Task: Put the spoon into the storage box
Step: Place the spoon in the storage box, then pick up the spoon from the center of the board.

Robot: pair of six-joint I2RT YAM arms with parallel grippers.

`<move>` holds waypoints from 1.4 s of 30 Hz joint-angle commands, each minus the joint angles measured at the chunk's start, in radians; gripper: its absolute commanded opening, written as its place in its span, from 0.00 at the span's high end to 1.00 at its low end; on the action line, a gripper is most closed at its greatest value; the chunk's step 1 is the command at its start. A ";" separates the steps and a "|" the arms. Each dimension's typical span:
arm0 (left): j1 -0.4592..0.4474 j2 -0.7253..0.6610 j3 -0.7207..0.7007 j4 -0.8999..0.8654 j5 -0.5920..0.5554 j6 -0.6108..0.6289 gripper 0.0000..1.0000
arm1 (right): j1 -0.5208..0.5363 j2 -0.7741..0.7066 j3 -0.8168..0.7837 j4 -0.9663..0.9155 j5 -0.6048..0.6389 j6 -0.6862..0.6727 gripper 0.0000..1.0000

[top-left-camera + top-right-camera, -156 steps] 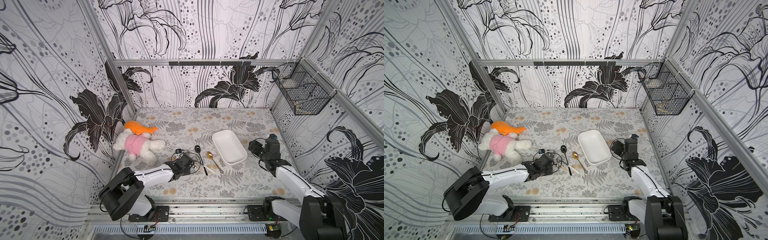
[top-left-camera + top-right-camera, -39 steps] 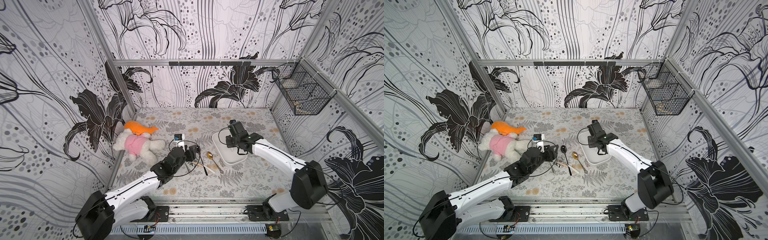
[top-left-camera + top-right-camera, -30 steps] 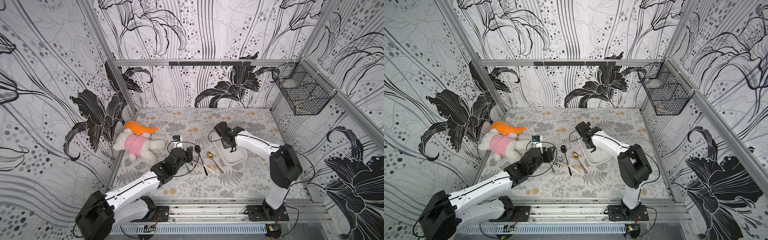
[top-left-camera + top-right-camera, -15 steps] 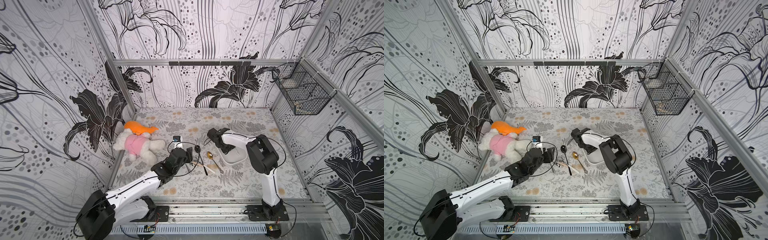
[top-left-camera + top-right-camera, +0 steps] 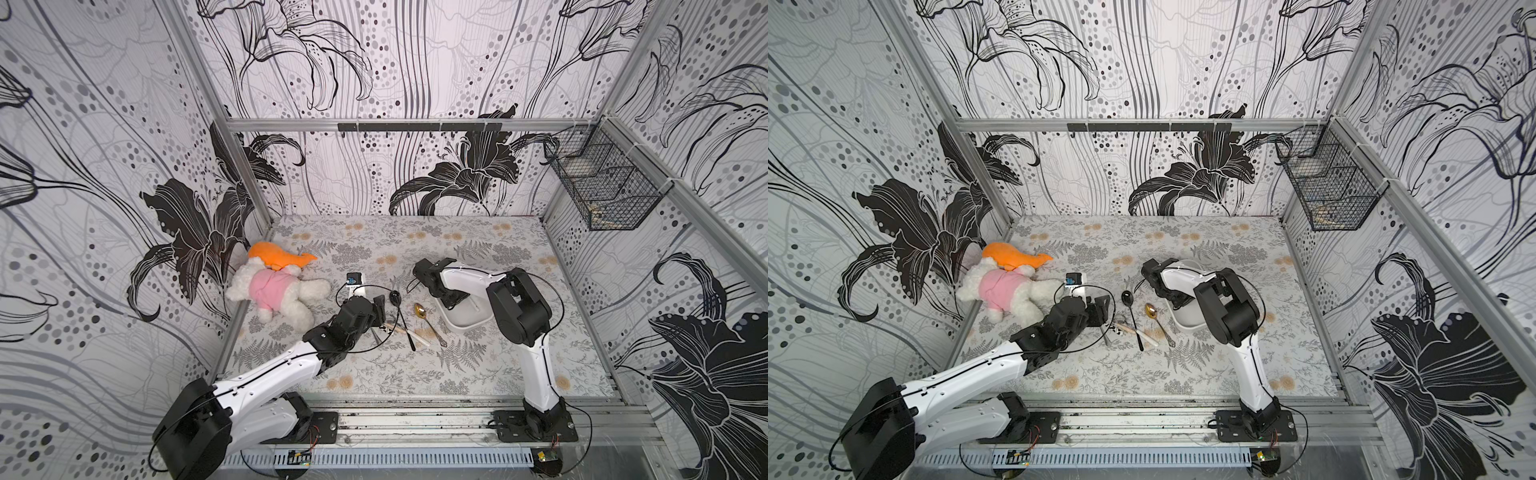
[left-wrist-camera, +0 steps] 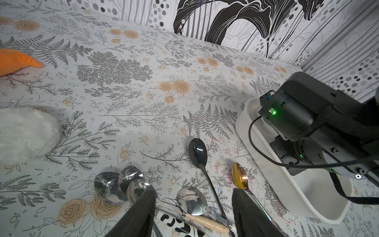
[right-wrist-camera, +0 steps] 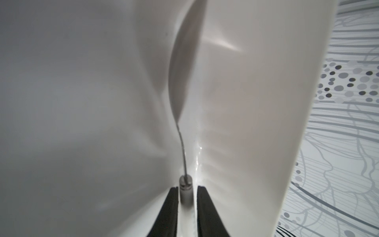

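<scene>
Right end effector (image 7: 186,188) and spoon (image 7: 181,82) have come down into storage box (image 7: 246,102).

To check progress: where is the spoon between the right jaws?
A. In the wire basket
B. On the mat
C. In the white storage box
C: the right wrist view shows the spoon inside the storage box, with its white walls around it.

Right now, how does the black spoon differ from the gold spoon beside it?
The black spoon is dark all over; the gold spoon has a shiny golden bowl. The black spoon looks longer than the gold spoon. The gold spoon lies nearer the storage box than the black spoon. Both lie flat on the table, outside the box.
</scene>
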 commanded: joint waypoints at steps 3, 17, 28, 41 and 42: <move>0.005 0.016 -0.004 -0.015 -0.002 -0.005 0.35 | -0.007 0.021 0.013 0.029 -0.008 -0.017 0.78; 0.006 0.036 0.025 -0.037 -0.012 -0.012 0.35 | -0.078 -0.240 -0.105 0.226 -0.236 -0.059 0.76; 0.005 0.047 0.036 -0.042 -0.007 -0.033 0.35 | -0.124 -0.338 -0.177 0.300 -0.426 -0.056 0.69; -0.214 0.422 0.345 -0.296 -0.060 -0.274 0.39 | -0.123 -0.678 -0.458 0.532 -0.607 0.008 0.59; -0.233 0.461 0.370 -0.309 -0.067 -0.282 0.39 | -0.123 -0.692 -0.476 0.543 -0.610 0.010 0.59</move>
